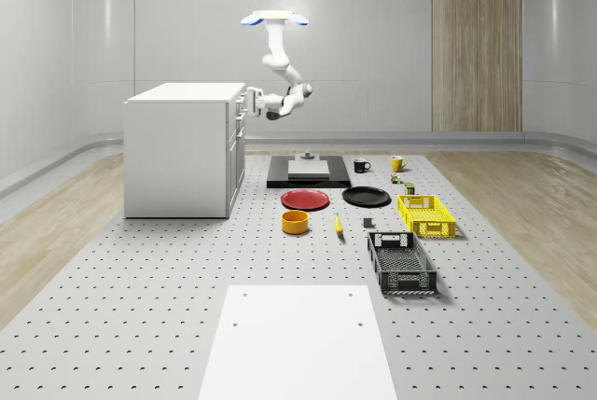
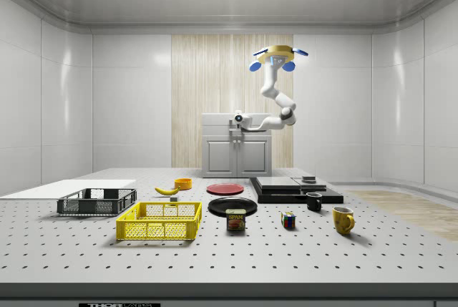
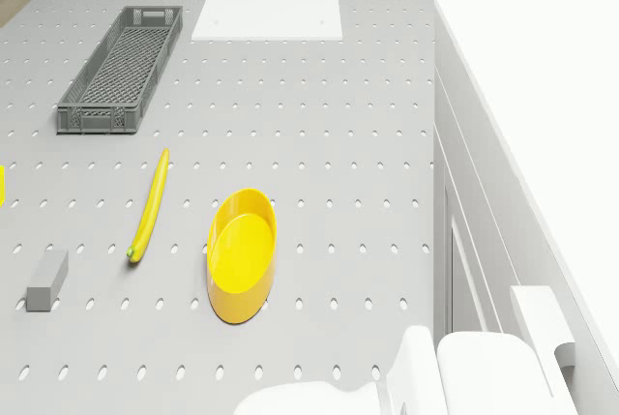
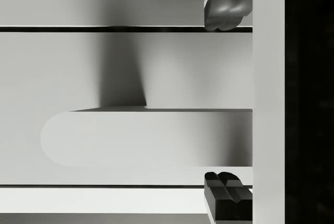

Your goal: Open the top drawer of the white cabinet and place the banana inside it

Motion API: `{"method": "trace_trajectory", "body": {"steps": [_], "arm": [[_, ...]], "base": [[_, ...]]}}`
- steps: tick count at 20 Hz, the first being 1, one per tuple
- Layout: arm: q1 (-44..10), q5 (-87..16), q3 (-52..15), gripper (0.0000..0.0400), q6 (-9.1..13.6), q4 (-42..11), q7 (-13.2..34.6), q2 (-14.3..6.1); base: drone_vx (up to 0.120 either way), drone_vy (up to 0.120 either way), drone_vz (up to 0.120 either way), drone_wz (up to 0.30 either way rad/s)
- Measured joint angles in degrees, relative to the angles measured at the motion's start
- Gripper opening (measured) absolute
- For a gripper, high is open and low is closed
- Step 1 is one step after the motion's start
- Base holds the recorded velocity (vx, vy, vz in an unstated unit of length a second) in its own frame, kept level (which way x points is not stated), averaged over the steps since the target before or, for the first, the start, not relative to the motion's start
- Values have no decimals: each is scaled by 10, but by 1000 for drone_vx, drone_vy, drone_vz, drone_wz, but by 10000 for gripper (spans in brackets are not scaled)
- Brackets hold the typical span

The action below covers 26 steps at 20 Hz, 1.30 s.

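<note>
Grey pegboard floor (image 1: pixel 140 269) is stretching across a pale, panelled room, and in the whole-scene view the drone (image 1: pixel 274 19) is hovering just off the drawer side of the boxy white cabinet (image 1: pixel 177 148), arm bent down so the gripper (image 1: pixel 250 102) is sitting right at the top drawer front. Side view is showing the same thing head-on: the gripper is meeting the cabinet near its top edge, well above the floor clutter. Drone view is looking down past the cabinet at the slim yellow banana (image 3: pixel 151 204), long and barely curved with a dark tip, lying flat on the pegboard just beside a round yellow bowl (image 3: pixel 242 253) and near a dark grey mesh crate (image 3: pixel 123 69). Wrist view is where it counts: the fingers (image 4: pixel 227 195) are spread on either side of the flat white drawer handle (image 4: pixel 146 138), not pinching it yet. Looks risky to me, since the handle is smooth and a shallow bite could slip off once pulling starts.
</note>
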<state>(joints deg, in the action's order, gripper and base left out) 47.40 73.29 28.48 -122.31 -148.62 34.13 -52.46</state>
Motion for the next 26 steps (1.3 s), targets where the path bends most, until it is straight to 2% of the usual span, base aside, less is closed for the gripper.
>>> {"method": "trace_trajectory", "body": {"steps": [4,5,6,8,9,10,12,13,14,16,17,18,19,20,21,23,25,26], "arm": [[-6,6,-3,400,5,-1,-6,5],[-7,7,-4,377,6,-1,-7,6],[-9,9,-5,317,7,-1,-8,7],[-12,11,-7,233,10,-2,-10,9],[-14,12,-7,205,11,-2,-10,10],[-16,11,-8,196,12,-2,-12,11],[-11,-29,-12,300,5,7,67,-5],[-2,-26,-3,258,-1,2,29,-5],[0,-21,-2,229,-2,1,21,-4],[-1,-18,-1,207,-1,0,14,-1],[-1,-34,-2,256,-2,4,51,-8],[3,-32,7,221,-3,-1,14,-8],[0,-31,10,195,1,-2,11,-9],[-3,-44,10,236,4,0,43,-16],[-2,-47,19,216,6,-4,13,-16],[-10,-49,27,172,17,-6,9,-19],[-17,-75,32,238,27,-1,52,-33],[-16,-79,42,226,29,-5,26,-35]], "base": [[0,0,0,0],[0,0,0,0],[0,0,0,0],[0,0,0,0],[0,0,0,0],[0,0,0,0],[0,0,0,0],[0,0,0,0],[0,0,0,0],[0,0,0,0],[0,0,0,0],[0,0,0,0],[0,0,0,0],[0,0,0,0],[0,0,0,0],[0,0,0,0],[0,0,0,0],[0,0,0,0]]}}
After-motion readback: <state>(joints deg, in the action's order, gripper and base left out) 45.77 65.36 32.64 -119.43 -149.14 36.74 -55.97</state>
